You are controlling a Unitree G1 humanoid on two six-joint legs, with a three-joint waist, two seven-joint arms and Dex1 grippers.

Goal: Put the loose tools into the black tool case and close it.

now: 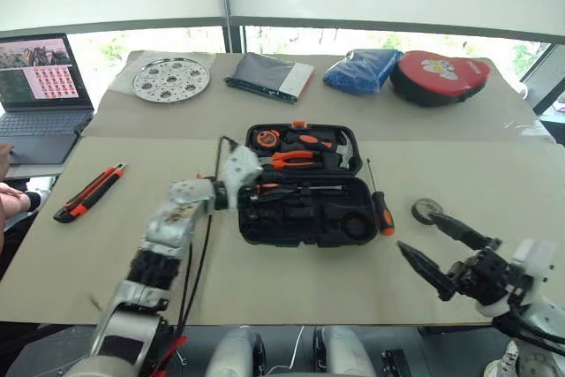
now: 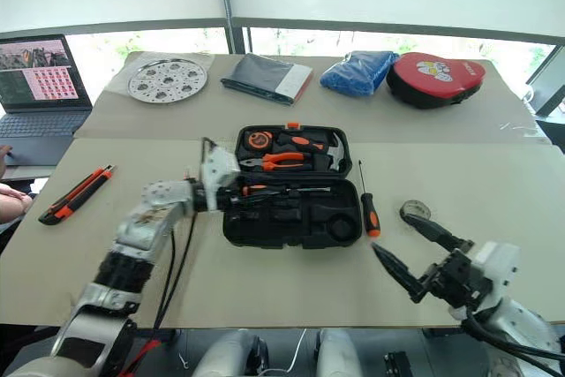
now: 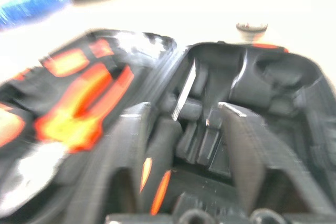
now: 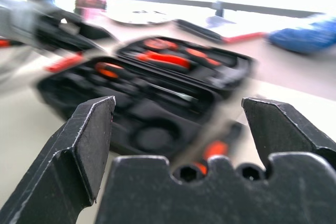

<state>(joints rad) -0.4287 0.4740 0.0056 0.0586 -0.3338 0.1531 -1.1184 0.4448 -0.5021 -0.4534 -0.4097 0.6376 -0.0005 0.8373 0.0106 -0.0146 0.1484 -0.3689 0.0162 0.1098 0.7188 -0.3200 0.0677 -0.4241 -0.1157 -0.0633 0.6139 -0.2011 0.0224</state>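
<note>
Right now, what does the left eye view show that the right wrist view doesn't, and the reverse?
Left eye alone: the knife near the laptop, the tape roll and the red case. Right wrist alone: a close look between the open right gripper. Both: the open tool case, the screwdriver beside it and the left gripper.

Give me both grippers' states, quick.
Left gripper: open, holding nothing, at the black tool case.
Right gripper: open, empty.
</note>
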